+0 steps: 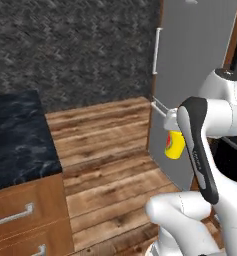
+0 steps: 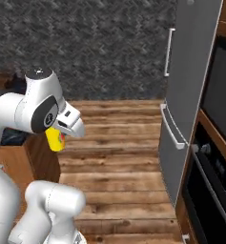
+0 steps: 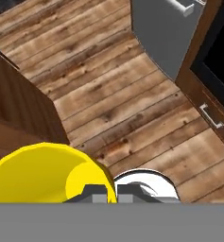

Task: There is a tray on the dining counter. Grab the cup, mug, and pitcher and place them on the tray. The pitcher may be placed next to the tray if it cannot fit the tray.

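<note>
The cup point(image 1: 174, 145) is up in the air, carried at the end of the arm, well above the plank floor point(image 1: 110, 150). In the hand view the cup point(image 3: 47, 172) sits low and close, and the fingers point(image 3: 106, 194) are just dark stubs right against its rim, closed in on it (you can't see much of them, but the cup hangs there off the hand, so they're clamped on it). From the right base view the cup point(image 2: 55, 139) pokes out under the white wrist, tilted a bit, with its red and green mark facing the camera.

Shapes and stuff: the cup is a smooth bright yellow tumbler, no handle, hollow and open at the top. The floor is warm brown wood boards with knots and grain. Left of the cup there's a table point(image 1: 20, 140) with a glossy black white-veined stone top and wooden drawer fronts with pale bar handles. Right of the cup stands a tall flat grey fridge point(image 1: 190, 75) with slim light handles, and past that a dark oven point(image 2: 210, 176) in brown cabinetry. Behind the cup, the back wall point(image 2: 86, 47) is rough dark grey herringbone-ish texture.
</note>
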